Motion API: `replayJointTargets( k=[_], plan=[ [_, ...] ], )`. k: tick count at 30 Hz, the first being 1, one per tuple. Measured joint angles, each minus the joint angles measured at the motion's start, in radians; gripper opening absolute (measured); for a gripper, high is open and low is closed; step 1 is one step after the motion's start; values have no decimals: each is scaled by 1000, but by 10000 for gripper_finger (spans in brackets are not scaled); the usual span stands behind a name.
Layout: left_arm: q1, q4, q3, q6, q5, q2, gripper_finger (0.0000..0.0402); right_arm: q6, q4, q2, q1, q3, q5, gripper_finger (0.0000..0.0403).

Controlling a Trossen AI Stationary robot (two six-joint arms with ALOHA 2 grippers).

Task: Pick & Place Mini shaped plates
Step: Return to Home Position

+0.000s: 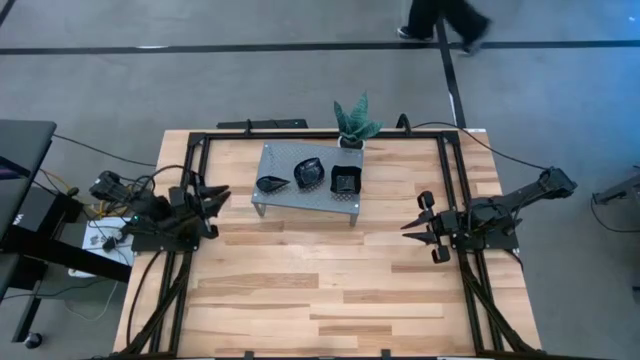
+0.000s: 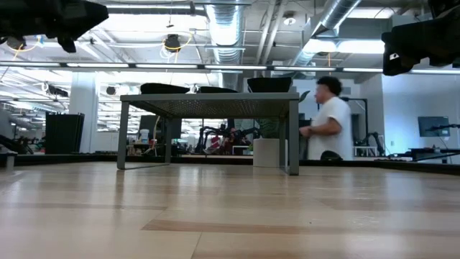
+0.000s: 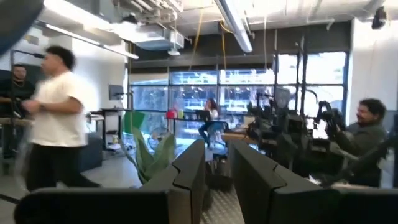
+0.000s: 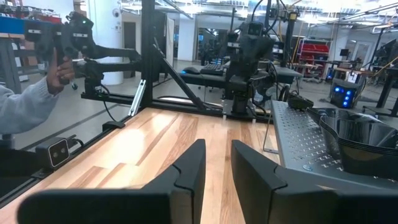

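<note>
Finding: all visible mini shaped plates sit on the grey perforated stand [image 1: 285,155] at the far centre of the table [image 1: 300,290], in three black stacks. The drop-shaped stack [image 1: 272,183] is at the stand's left end, a leaf-like stack [image 1: 310,172] is in the middle, and the square wavy-rimmed stack [image 1: 345,181] is at the right end. You have no plate on the bare wood and none in either pincer.

Left gripper [image 1: 222,197]: it is raised off the table, just beside the stand's left end and pointing toward it. Its fingers are a little apart with nothing between them.

Right gripper [image 1: 408,228]: it is off the stand's right end and slightly nearer the front edge, also pointing inward. Its fingers are parted and empty.

Governing relation: the stand's long axis runs across the table between your two arms, so each stack lies inward of a gripper. The left gripper is the nearer one and is closest to the drop-shaped stack.

Judgement: retreat each arm outward, away from the stand. I see no obstruction on either line. The potted plant [image 1: 355,122] stands behind the stand, clear of both arms.
</note>
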Motion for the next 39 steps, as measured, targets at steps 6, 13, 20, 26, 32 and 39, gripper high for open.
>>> replayJointTargets(
  k=[6,13,20,26,32,39],
  plan=[
    [-28,-88,-34,-79,26,-17,76,0,0,0,0,0,0,71],
    [-32,-88,-34,-97,202,-11,76,0,0,0,0,0,0,71],
    [-31,-88,-34,-97,201,-11,76,0,0,0,0,0,0,71],
    [-31,-87,-34,-97,199,-11,76,0,0,0,0,0,0,71],
    [-31,-84,-34,-97,199,-11,76,0,0,0,0,0,0,71],
    [-31,-84,-34,-97,199,-11,76,0,0,0,0,0,0,71]
  ],
)
